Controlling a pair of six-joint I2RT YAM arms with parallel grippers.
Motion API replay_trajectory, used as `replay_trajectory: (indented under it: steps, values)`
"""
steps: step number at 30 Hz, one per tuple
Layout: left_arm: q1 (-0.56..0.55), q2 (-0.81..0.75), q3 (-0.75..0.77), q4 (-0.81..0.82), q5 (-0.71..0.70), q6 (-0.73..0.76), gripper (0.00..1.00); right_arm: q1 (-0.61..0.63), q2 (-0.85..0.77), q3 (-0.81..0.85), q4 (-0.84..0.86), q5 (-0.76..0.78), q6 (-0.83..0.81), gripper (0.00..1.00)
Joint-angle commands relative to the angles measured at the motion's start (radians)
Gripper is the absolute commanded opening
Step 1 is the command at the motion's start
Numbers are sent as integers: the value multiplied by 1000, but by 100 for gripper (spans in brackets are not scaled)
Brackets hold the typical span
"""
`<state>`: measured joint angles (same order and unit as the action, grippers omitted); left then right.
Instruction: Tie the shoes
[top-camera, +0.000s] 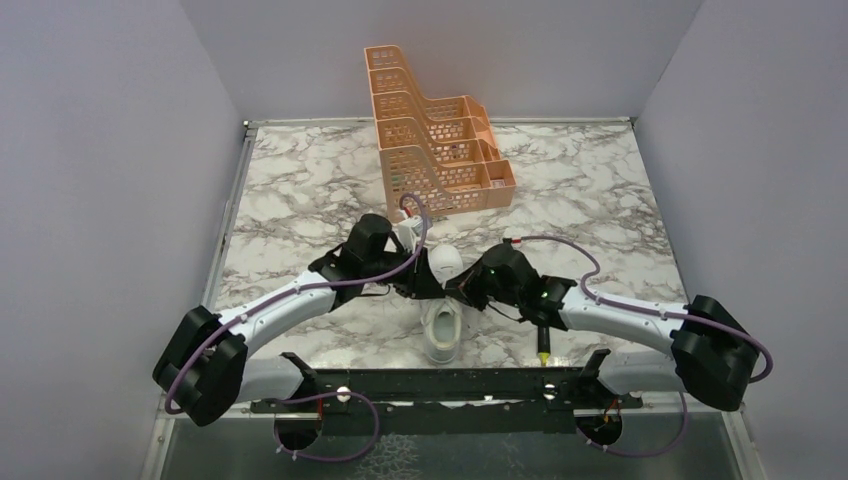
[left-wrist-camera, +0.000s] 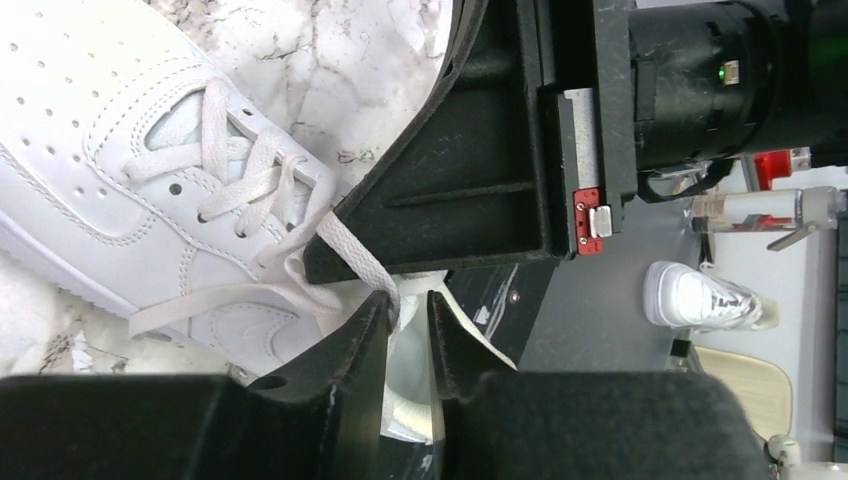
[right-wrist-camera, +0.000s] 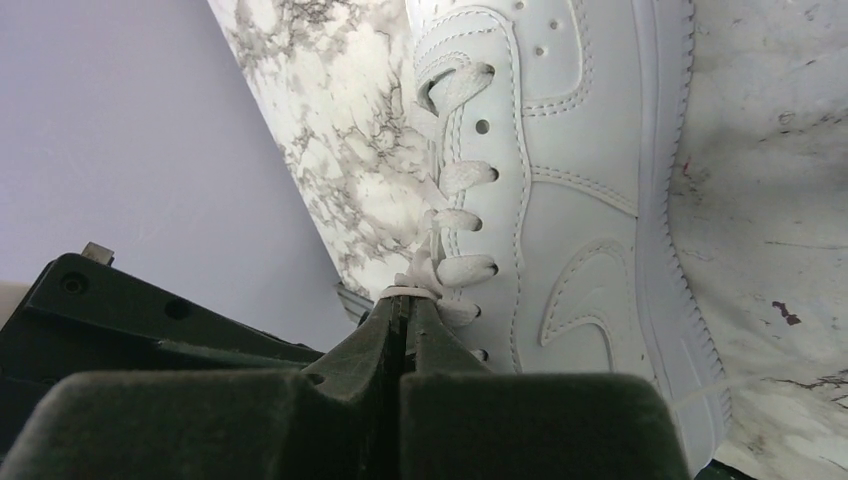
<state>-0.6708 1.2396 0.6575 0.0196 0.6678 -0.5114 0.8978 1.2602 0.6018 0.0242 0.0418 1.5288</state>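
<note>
**Both end effectors at the lace row, sneaker lengthwise between the arms**

Finds the shoes (top-camera: 441, 335), a single white sneaker, at the near middle of the desk (top-camera: 300, 190), just beyond the arm bases. Runs its long axis near to far, about straight out between the two arms. Can tell from overhead that the far end is the toe.

Reaches the sneaker's middle from both flanks at once, from the left with the left arm and from the right with the right. Puts neither arm clearly nearer.

Pinches a bunch of the laces (right-wrist-camera: 412, 288) in the right end effector (right-wrist-camera: 402, 305), pads pressed together, just off the eyelet row. Shows the left end effector (left-wrist-camera: 407, 300) parted a little, with a flat strand leading from the eyelets into the gap. Cannot say whether that strand is gripped or merely lying there.

Probably turns on pulling across the long axis, each strand out to its own side. Probably needs a firmer hold on the left first.

Leaves bare marble to the left and right of the sneaker for such a pull. Offers less room toward the near edge, where the sneaker's near end sits close to the black rail (top-camera: 440, 383). Keeps the orange rack (top-camera: 440, 150) well apart at the far side. Crowds the two wrists close together above the sneaker, so could foul one arm on the other.
</note>
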Motion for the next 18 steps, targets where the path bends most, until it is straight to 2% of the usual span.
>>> replay_trajectory:
  steps: [1, 8, 11, 18]
  values:
    - [-11, -28, 53, -60, -16, 33, 25, 4, -50, -69, 66, 62, -12, 1]
    - [10, -43, 145, -216, -42, 111, 39, 4, -60, -78, 54, 66, -32, 1]
    - [53, -29, 173, -265, -34, 144, 41, 4, -51, -70, 50, 57, -35, 1]
    - [155, 102, 210, -306, 19, 212, 27, 4, -55, -68, 39, 50, -33, 1]
